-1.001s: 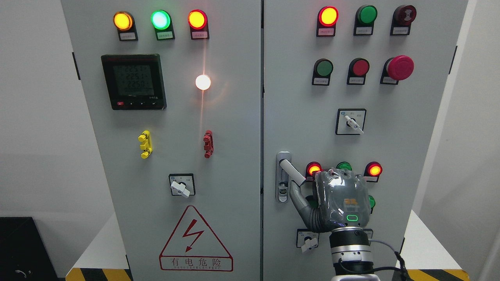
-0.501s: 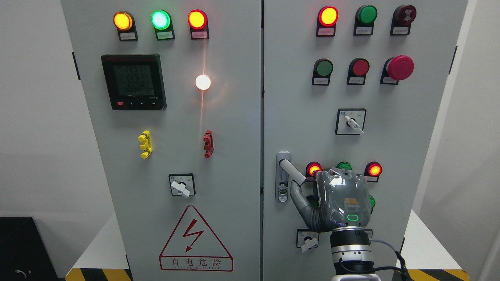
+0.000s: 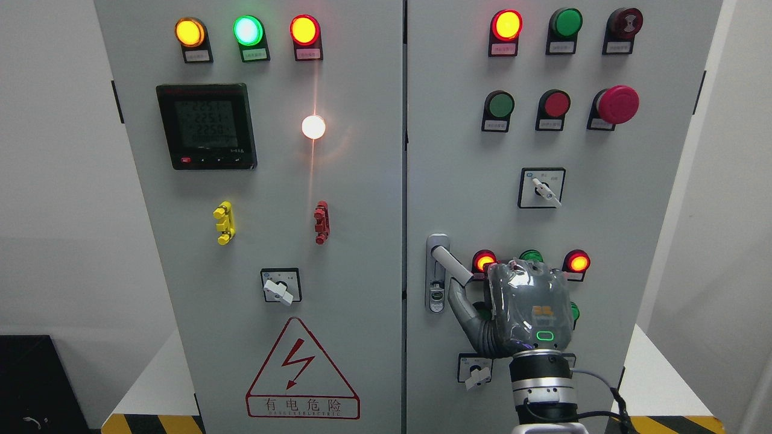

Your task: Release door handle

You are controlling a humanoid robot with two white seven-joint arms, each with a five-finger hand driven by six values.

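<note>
A silver door handle (image 3: 451, 264) juts out at a slant from its lock plate (image 3: 436, 274) on the left edge of the right cabinet door. My right hand (image 3: 476, 289) rises from the bottom edge with its grey back toward the camera, just right of and below the handle. The thumb (image 3: 459, 303) is stretched up to the left, with its tip just under the handle. The handle's free end shows bare, with nothing wrapped around it. My other fingers are hidden behind the palm. The left arm is out of view.
Lit red lamps (image 3: 484, 261) and green buttons sit on the door right behind my hand, with a rotary switch (image 3: 476, 371) below it and another (image 3: 541, 188) above. The left door carries a meter (image 3: 206, 126), lamps and a warning triangle (image 3: 301, 371).
My right hand has stayed in the same place by the handle. The handle has not moved.
</note>
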